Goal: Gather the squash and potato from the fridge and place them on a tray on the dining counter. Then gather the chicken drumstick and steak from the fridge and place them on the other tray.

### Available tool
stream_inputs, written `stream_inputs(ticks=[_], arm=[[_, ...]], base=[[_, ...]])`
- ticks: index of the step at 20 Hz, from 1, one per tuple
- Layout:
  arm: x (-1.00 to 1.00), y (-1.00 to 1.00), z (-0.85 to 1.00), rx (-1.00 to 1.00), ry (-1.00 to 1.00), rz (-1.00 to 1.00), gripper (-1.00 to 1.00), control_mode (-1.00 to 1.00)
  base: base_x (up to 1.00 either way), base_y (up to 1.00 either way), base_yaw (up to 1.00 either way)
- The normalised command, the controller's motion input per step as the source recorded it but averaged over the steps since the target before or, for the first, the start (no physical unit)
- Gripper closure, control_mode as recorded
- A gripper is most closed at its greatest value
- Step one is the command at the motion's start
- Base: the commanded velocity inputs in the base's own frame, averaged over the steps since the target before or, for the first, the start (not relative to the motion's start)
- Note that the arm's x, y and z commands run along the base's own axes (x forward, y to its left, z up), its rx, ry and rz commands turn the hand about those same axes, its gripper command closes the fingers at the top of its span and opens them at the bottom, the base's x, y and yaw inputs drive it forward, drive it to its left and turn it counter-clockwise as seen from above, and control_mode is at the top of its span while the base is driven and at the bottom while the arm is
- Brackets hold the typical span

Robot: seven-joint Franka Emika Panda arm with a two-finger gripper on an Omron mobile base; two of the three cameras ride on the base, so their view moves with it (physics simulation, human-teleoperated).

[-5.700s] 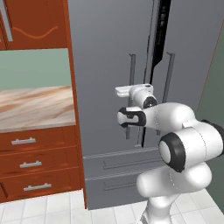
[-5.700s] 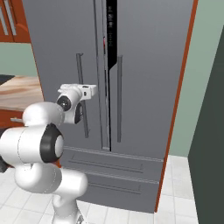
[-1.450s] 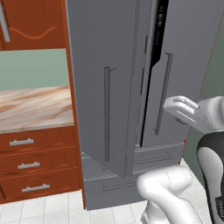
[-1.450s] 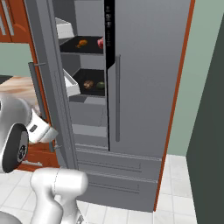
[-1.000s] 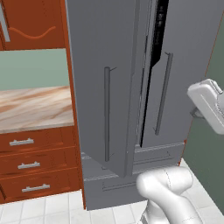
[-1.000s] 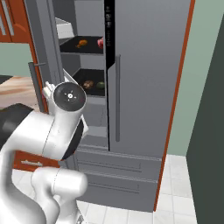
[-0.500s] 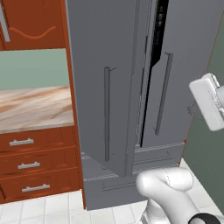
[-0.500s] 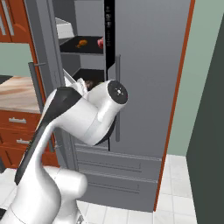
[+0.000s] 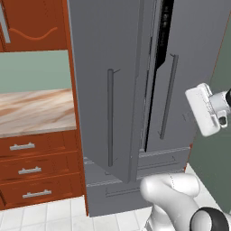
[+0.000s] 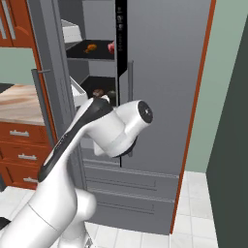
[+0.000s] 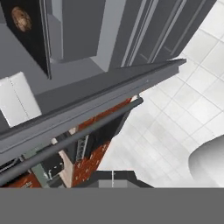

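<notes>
Gripper (image 11: 112, 178): seen in the hand view at the bottom edge, fingertips pressed together, fully closed, nothing between them and nothing touching them. It hangs in free air, apart from the fridge door.

Fridge (image 10: 164, 87): left door (image 9: 106, 85) swung open; right door closed. In the left base view the open door shows its broad outer face, its long bar handle (image 9: 110, 117) facing the camera. In the hand view the door edge and its handle (image 11: 74, 140) run diagonally across the frame, white floor tiles (image 11: 175, 113) beyond.

Interior, right base view: black upper shelf (image 10: 89, 54) carries a small orange-brown item and a pinkish-red item just beside it, too small to identify for certain. On the shelf below, potato (image 10: 98, 92), brown, with squash (image 10: 111, 94), dark green, just beside it to the right. Both partly hidden behind the arm's elbow (image 10: 123, 127).

Hand view also shows a brown round lump (image 11: 21, 18) on dark shelving at top left; identity unclear.
</notes>
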Motion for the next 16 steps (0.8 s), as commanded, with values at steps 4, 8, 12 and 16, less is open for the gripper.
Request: stream_inputs(ticks=[4, 8, 12, 16], arm=[[0.26, 0.09, -0.33, 0.03, 0.01, 0.00, 1.00, -1.00], [0.12, 0.25, -0.33, 0.00, 0.00, 0.00, 1.00, -1.00], [0.32, 0.42, -0.34, 0.00, 0.00, 0.00, 1.00, -1.00], [0.46, 0.40, -0.29, 0.00, -0.01, 0.00, 1.00, -1.00]], base=[[0.00, 0.00, 0.00], [0.00, 0.00, 0.00], [0.00, 0.00, 0.00], [0.00, 0.00, 0.00]])
